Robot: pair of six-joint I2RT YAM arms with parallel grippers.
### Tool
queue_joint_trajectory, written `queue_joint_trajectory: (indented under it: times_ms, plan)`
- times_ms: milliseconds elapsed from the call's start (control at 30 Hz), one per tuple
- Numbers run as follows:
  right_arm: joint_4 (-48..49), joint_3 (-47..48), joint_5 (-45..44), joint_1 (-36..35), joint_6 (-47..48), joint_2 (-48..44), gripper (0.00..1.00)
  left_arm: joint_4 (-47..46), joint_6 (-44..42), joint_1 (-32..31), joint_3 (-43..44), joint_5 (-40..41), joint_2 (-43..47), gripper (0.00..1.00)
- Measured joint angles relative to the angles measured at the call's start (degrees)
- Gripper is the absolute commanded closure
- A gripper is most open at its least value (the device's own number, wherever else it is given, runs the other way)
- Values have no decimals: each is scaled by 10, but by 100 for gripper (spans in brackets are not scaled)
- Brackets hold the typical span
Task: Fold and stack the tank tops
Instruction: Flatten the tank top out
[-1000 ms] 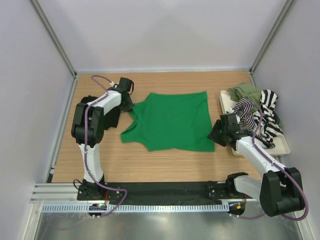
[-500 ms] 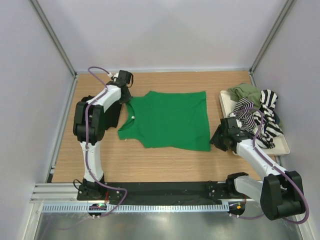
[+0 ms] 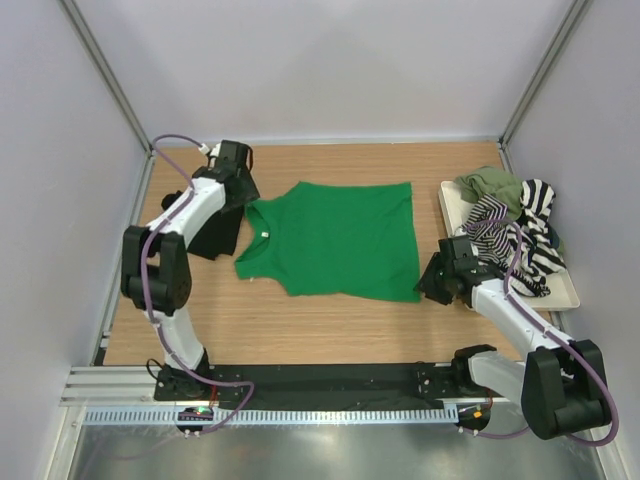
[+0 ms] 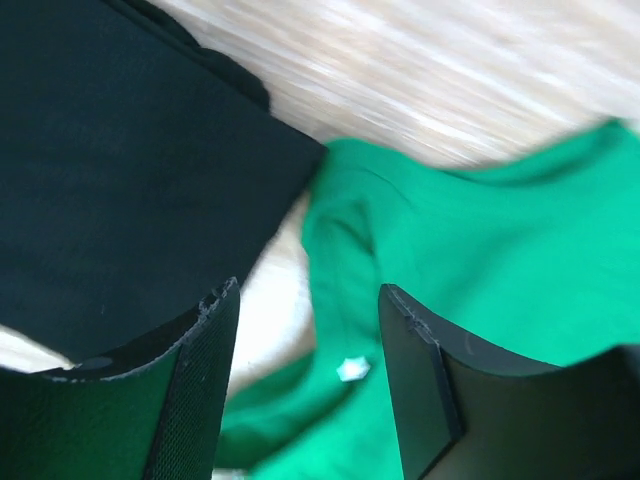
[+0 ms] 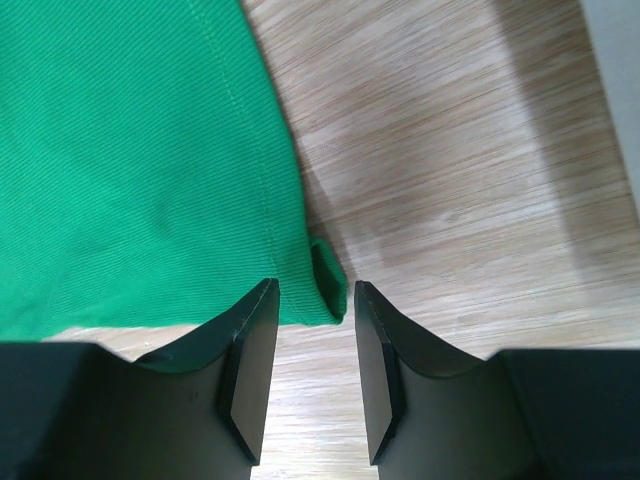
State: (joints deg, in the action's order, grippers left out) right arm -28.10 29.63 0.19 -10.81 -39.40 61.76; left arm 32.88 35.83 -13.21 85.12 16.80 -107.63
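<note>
We saw the green tank top (image 3: 340,240) flat on the desk (image 3: 300,335), straps (image 4: 345,250) under our left gripper (image 4: 307,300), hem corner (image 5: 322,272) just ahead of our right gripper (image 5: 315,290); both stood with jaws apart, holding nothing.

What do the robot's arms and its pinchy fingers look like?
The left arm and right arm are white tubes with chunky black joints, and a purple cable runs along each. The left gripper and right gripper each have two flat black fingers with slanted tips.
</note>
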Motion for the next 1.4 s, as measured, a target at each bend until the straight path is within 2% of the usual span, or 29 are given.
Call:
queue_joint_trajectory:
  times_ms: [100, 200, 300, 467, 567, 600, 633, 700, 867, 1167, 1233, 1267, 1400]
  plan:
    - [2, 0, 6, -5, 0, 0, 57, -6, 2, -7, -23, -18, 59, 42]
    - [6, 0, 9, -10, 0, 6, 57, -10, 2, -10, -29, -34, 77, 48]
    - [11, 0, 10, -11, 0, 21, 58, -11, 2, -11, -28, -49, 52, 53]
    - [19, -7, 9, -11, -3, 29, 67, -8, 2, -10, -20, -63, -31, 60]
    - [20, -7, -2, -12, -6, 35, 76, 3, 1, -6, 15, -64, -91, 64]
    - [20, -7, -7, -12, -8, 37, 81, 4, 1, -4, 27, -64, -107, 64]
    - [20, -7, -14, -12, -10, 41, 91, 4, 1, -2, 37, -64, -120, 66]
    - [18, -7, -24, -12, -15, 47, 99, 7, 2, 5, 54, -64, -136, 68]
    - [9, -6, -52, -12, -34, 41, 99, 2, 3, 33, 60, -66, -137, 67]
    - [-36, -5, -99, -12, -67, -38, 99, -9, -6, 79, 67, -61, -145, 62]
    - [-47, -4, -102, -12, -71, -39, 99, -8, -10, 79, 80, -57, -154, 59]
    - [-52, -4, -102, -12, -72, -39, 95, -8, -14, 79, 85, -57, -157, 56]
    - [-59, -4, -102, -12, -76, -41, 90, -11, -18, 78, 86, -60, -157, 49]
